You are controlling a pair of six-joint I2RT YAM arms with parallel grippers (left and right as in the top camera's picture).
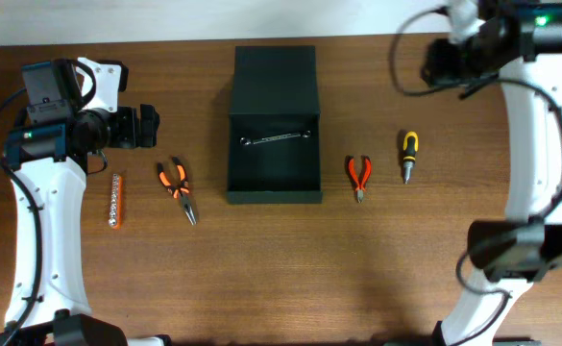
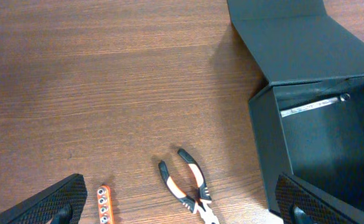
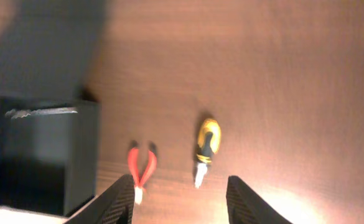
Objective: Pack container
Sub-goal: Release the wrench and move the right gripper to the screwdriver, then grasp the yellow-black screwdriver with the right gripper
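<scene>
Overhead: container [image 1: 271, 173] mid-table, opening up, flap lid [image 1: 273, 77] laid back on the far side, long axis near-far; 1 wrench [image 1: 278, 138] in, 4 tools out, so mid-packing. Left wrist: left gripper [image 2: 182, 208] jaws wide, empty, over orange pliers [image 2: 191, 190]; probably a later pick, needs descent and alignment. Right wrist (blurry): right gripper [image 3: 180, 199] jaws part open, empty.

Table [image 1: 281, 274] seen straight down from overhead, wrist views angled down from left and right, container [image 1: 273, 82] shared by all.
</scene>
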